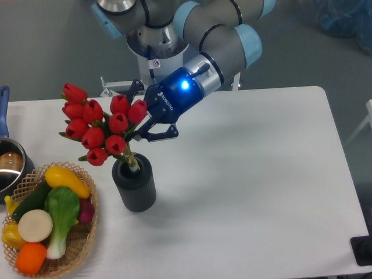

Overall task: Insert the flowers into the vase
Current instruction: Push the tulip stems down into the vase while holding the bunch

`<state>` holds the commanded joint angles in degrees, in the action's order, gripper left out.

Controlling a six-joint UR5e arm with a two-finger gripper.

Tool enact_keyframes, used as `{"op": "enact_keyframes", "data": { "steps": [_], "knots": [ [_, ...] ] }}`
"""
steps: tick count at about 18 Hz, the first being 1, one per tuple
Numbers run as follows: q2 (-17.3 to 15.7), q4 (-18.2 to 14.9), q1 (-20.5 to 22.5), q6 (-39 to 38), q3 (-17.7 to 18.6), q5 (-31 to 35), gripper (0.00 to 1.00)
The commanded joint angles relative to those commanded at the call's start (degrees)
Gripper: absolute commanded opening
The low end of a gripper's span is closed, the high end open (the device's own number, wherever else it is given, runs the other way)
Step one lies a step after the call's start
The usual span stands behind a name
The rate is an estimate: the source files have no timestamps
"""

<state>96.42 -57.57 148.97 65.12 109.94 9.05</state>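
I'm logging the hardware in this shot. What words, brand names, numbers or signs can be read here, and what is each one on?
"ROBOTIQ", white letters on the blue-lit black body of the gripper.
A small round red-and-white sticker on the arm's grey base: a sign, too small to read.
No text shows on the vase, the flowers, the basket or the table.
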Motion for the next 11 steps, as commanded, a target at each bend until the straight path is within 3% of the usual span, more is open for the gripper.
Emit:
{"op": "enact_keyframes", "data": {
  "steps": [4, 11],
  "knots": [
    [-0.09, 0.00, 0.00, 4.49, 2.73, 0.00, 0.35],
    [0.26, 1.05, -0.17, 5.11, 3.43, 0.09, 0.30]
  ]
}}
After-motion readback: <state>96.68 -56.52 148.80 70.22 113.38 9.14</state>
